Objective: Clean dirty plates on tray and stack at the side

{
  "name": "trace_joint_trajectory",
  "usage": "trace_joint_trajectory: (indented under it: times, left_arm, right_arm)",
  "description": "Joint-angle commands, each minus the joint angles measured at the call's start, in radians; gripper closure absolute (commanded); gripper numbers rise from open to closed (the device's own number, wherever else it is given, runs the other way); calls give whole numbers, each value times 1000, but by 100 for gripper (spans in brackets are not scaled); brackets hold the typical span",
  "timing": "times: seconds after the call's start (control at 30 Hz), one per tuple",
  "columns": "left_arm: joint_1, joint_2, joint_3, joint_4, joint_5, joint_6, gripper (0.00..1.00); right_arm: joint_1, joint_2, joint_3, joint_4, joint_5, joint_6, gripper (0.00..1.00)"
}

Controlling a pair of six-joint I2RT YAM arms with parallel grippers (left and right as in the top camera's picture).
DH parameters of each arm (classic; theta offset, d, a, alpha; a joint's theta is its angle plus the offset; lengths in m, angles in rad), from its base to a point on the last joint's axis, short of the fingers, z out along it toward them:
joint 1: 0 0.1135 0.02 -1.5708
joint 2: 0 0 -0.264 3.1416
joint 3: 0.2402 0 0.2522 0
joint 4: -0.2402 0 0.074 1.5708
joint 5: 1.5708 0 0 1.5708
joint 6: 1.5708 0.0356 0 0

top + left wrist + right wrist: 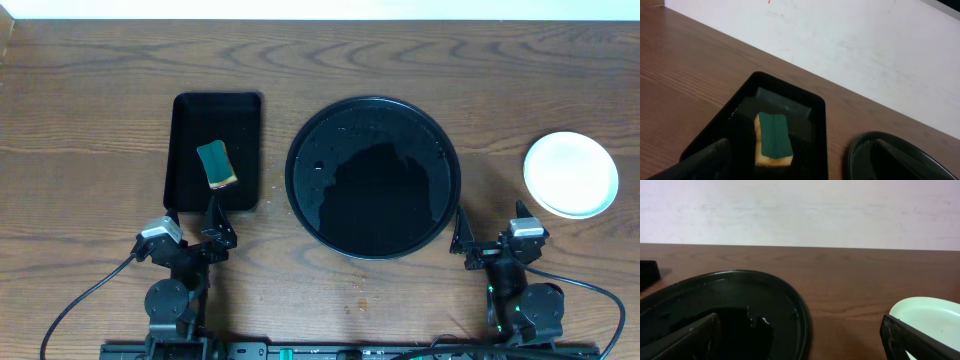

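Note:
The round black tray (372,176) lies mid-table with nothing on it, its glossy surface wet with droplets; it also shows in the left wrist view (900,160) and the right wrist view (740,305). The plates (570,174) sit at the right side of the table as a pale stack with a mint-white one on top (930,317); how many lie under it I cannot tell. My left gripper (193,213) hangs open at the near end of the rectangular tray. My right gripper (490,225) is open between the round tray and the plates, holding nothing.
A smaller rectangular black tray (190,120) to the left holds a green-and-yellow sponge (217,165), seen just ahead of the left gripper's fingers (705,160). A white wall runs along the table's far edge.

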Motion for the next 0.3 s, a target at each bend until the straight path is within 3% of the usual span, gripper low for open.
trace_joint_trajectory:
  times: [0.0, 0.27]
  left_arm:
    - [-4, -6, -14, -48, -9, 24, 12]
    - [-4, -6, -14, -48, -9, 24, 12]
  right_arm:
    - [3, -6, -1, -4, 7, 13, 1]
    - [3, -6, -2, -4, 7, 13, 1]
